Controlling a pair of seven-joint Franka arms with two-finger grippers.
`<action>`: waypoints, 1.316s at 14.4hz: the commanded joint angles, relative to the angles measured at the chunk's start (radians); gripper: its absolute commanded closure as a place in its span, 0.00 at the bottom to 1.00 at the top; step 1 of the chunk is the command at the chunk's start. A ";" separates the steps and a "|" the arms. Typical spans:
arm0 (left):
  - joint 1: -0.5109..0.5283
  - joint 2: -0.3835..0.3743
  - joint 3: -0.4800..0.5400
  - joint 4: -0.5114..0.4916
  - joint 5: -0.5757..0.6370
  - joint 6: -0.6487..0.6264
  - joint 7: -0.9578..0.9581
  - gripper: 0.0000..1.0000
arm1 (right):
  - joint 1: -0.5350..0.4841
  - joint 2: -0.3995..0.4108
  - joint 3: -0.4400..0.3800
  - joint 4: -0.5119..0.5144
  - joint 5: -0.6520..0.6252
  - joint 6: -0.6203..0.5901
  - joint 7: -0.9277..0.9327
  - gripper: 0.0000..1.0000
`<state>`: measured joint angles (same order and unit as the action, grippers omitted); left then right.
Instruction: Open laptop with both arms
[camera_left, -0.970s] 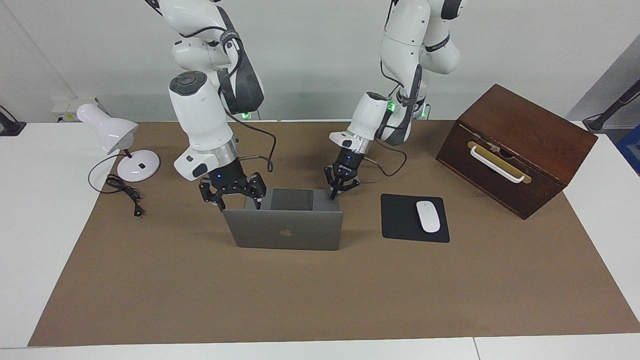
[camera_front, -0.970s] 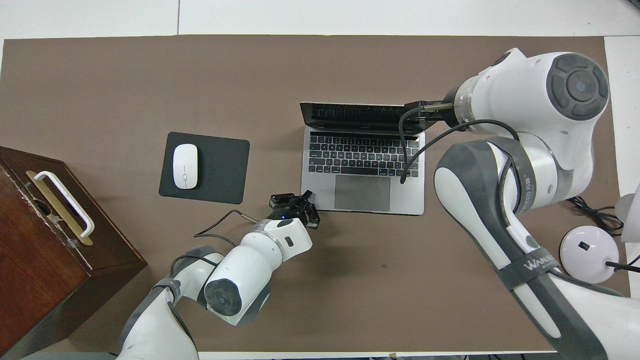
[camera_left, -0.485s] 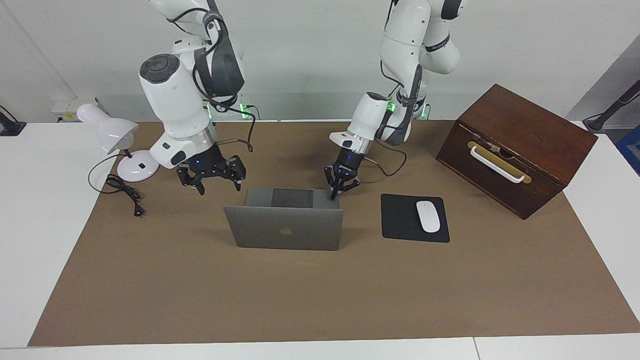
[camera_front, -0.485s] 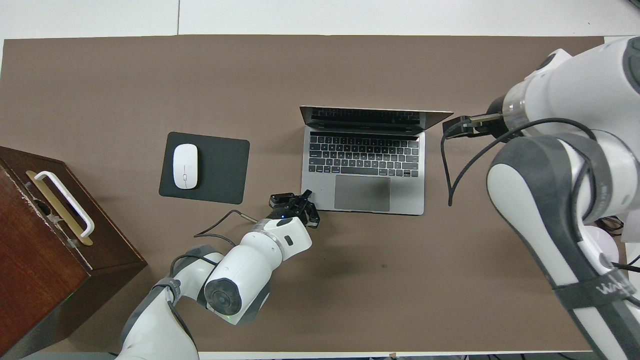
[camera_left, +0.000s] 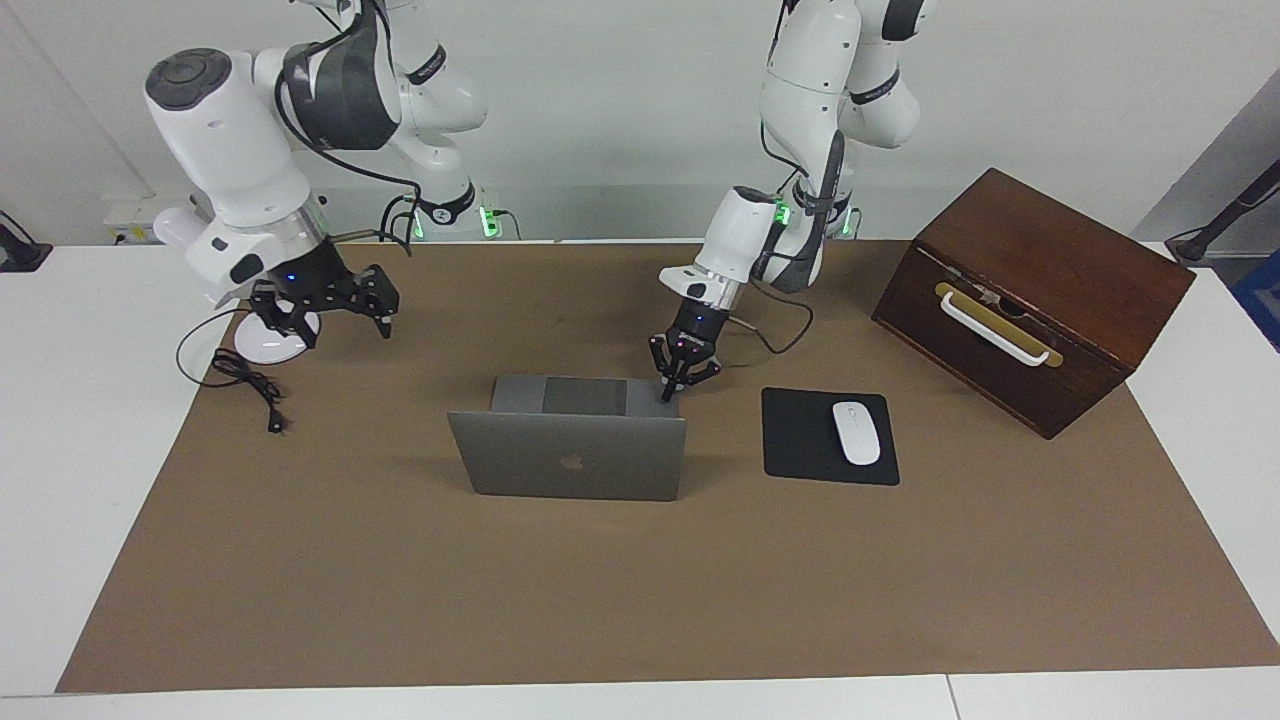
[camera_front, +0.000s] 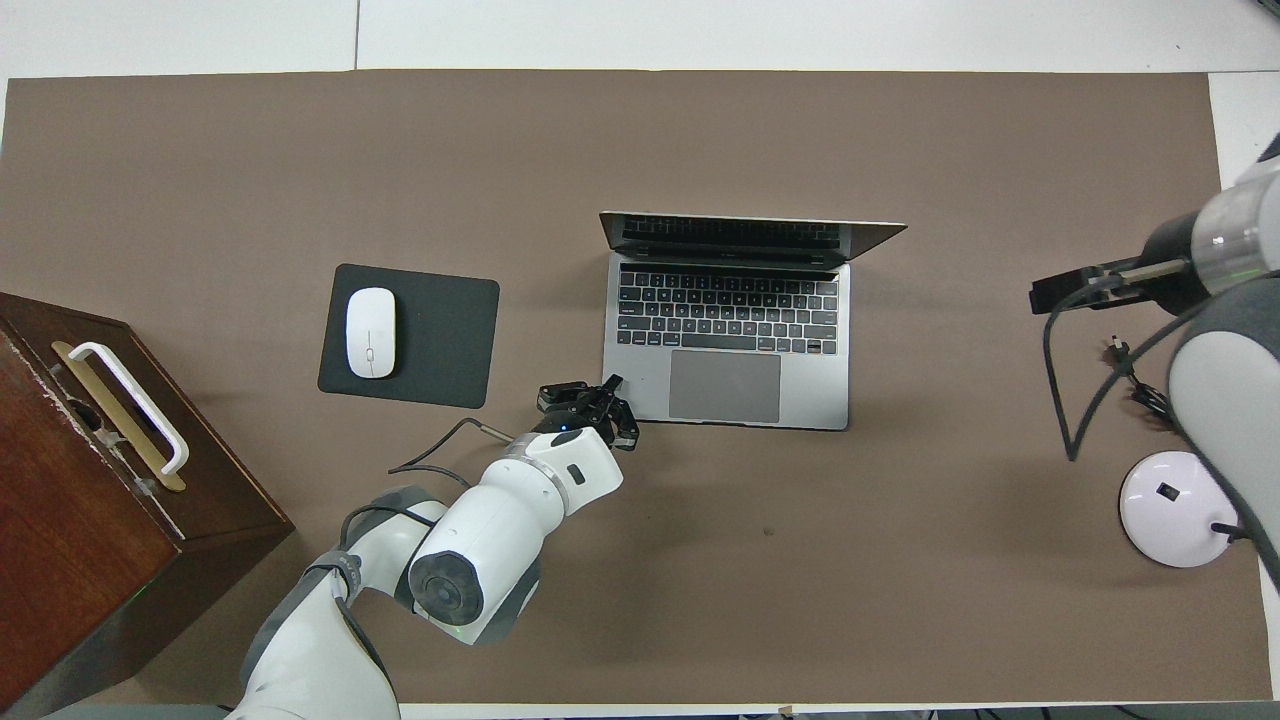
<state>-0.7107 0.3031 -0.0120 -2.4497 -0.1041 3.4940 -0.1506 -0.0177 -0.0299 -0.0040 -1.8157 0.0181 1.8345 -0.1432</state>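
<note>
The silver-grey laptop (camera_left: 570, 462) stands open in the middle of the brown mat, its lid upright with the apple logo facing away from the robots. The overhead view shows its keyboard and trackpad (camera_front: 730, 340). My left gripper (camera_left: 670, 393) is shut, its tip down on the base's corner nearest the robots, toward the left arm's end; it also shows in the overhead view (camera_front: 612, 388). My right gripper (camera_left: 325, 320) is open and empty, raised over the mat's edge by the lamp, well away from the laptop. In the overhead view it (camera_front: 1045, 297) appears edge-on.
A black mouse pad (camera_left: 800, 440) with a white mouse (camera_left: 856, 432) lies beside the laptop toward the left arm's end. A brown wooden box (camera_left: 1040, 290) with a white handle stands past it. A white desk lamp (camera_front: 1175, 508) and its cable (camera_left: 245, 380) sit at the right arm's end.
My right gripper has let go of the lid's edge and swung away and up toward the lamp. The lid stays upright. My left gripper has stayed on the base's corner.
</note>
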 joint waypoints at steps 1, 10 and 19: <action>0.013 0.031 0.003 0.032 -0.005 0.007 -0.014 1.00 | -0.080 -0.062 0.012 -0.043 -0.041 -0.017 -0.085 0.00; 0.028 -0.062 0.003 0.051 -0.006 -0.142 -0.047 1.00 | -0.041 -0.118 0.022 0.005 0.003 -0.027 0.063 0.00; 0.065 -0.266 0.015 0.165 -0.011 -0.654 -0.047 1.00 | -0.036 -0.079 0.022 0.107 -0.015 -0.107 0.063 0.00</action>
<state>-0.6585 0.0922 0.0017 -2.3243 -0.1048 2.9889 -0.1960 -0.0455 -0.1253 0.0152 -1.7358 0.0057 1.7491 -0.0821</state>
